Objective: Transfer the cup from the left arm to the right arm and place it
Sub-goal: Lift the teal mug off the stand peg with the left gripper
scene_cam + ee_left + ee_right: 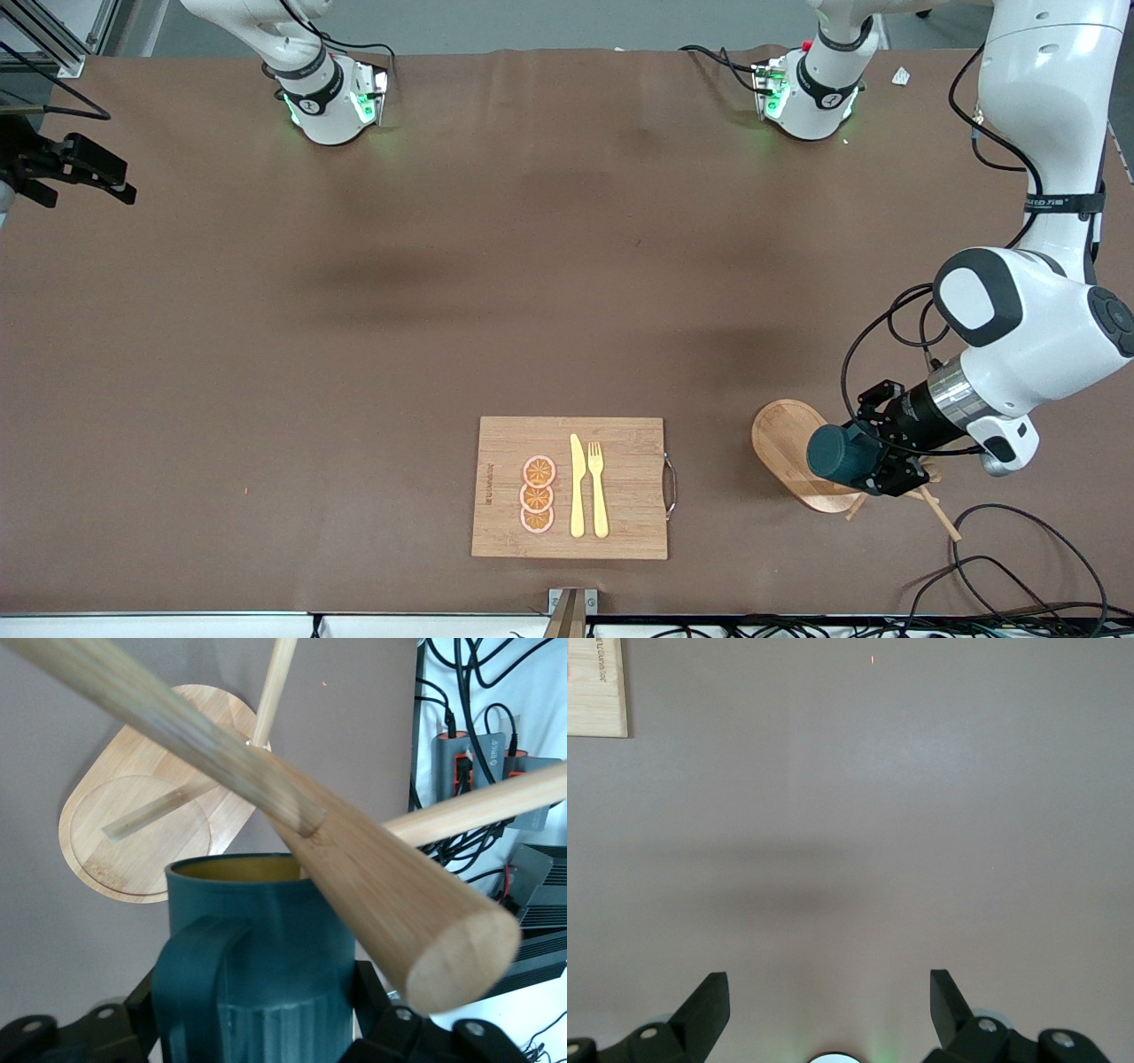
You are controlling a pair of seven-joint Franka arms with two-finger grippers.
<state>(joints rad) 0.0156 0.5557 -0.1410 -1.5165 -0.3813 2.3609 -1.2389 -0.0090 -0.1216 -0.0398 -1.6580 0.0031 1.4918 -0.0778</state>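
From the front, I see my left tool (873, 461) pinching the cup (840, 454) on its side over the wooden stand (784, 447). The left wrist view shows pegs (354, 859) crowding the cup (257, 957), so I should withdraw straight off them. In the right wrist view, my right tool (828, 1005) waits spread over bare worktop (877, 815).

On the table (354, 354) there are one cup (837, 455), one wooden stand (788, 447), one cutting board (620, 434), three orange slices (538, 494), one yellow knife (577, 487) and one yellow fork (598, 489). There are two tools: the left tool (873, 461) and the right tool (84, 173).
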